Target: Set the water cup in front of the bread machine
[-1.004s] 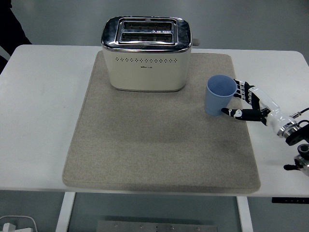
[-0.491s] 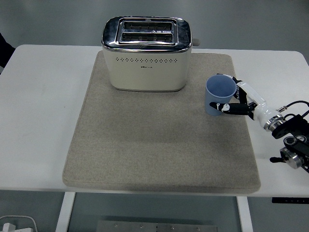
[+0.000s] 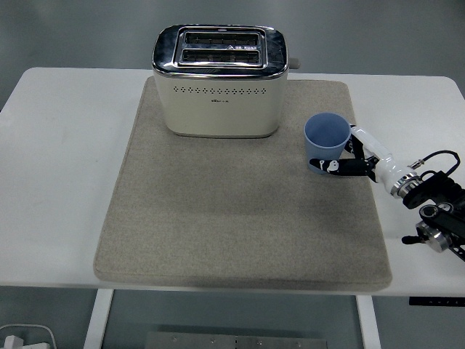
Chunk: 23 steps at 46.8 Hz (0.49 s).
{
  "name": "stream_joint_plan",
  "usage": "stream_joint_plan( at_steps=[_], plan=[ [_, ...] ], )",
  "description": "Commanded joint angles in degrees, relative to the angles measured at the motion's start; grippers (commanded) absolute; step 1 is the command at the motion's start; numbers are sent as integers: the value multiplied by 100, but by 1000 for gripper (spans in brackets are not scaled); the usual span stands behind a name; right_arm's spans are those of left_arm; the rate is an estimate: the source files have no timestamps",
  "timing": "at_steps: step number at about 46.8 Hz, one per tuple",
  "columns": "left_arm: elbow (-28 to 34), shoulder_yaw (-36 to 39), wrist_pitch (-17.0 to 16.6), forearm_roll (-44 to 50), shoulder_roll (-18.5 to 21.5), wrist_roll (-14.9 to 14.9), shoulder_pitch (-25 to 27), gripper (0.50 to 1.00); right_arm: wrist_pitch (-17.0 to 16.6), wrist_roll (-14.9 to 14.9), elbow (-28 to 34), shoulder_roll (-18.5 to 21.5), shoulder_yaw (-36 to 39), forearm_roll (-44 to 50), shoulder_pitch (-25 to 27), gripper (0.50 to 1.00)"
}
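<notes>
A light blue water cup [image 3: 326, 138] stands upright on the beige mat [image 3: 218, 218], to the right of the toaster's front. The cream and chrome toaster [image 3: 220, 80] sits at the back of the mat with its two slots facing up. My right hand [image 3: 347, 156] comes in from the right edge and wraps the cup's right side, thumb across the near face and fingers behind it. The left arm is out of view.
The white table [image 3: 58, 160] extends on both sides of the mat. Below the table's near edge, a white object [image 3: 25, 338] lies on the floor at the bottom left.
My right hand closed in around the cup and carried it slightly left and toward the toaster. A dark shape at the top left edge has gone from view.
</notes>
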<state>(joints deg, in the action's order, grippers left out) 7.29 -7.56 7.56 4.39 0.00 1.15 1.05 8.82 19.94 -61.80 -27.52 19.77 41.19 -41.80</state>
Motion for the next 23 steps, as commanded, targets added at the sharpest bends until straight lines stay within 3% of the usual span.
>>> stream_joint_plan(
  at_steps=[1, 8, 13, 23],
  plan=[
    [0, 0, 0, 0, 0, -1, 0, 999, -3, -8, 1, 1, -8, -23, -47, 500],
    [0, 0, 0, 0, 0, -1, 0, 999, -29, -25, 10, 1, -17, -85, -187, 500],
    [0, 0, 0, 0, 0, -1, 0, 999, -73, -245, 10, -8, -87, -111, -267, 500],
    [0, 0, 0, 0, 0, -1, 0, 999, -100, -254, -95, -17, -78, -348, -285, 500]
  ],
)
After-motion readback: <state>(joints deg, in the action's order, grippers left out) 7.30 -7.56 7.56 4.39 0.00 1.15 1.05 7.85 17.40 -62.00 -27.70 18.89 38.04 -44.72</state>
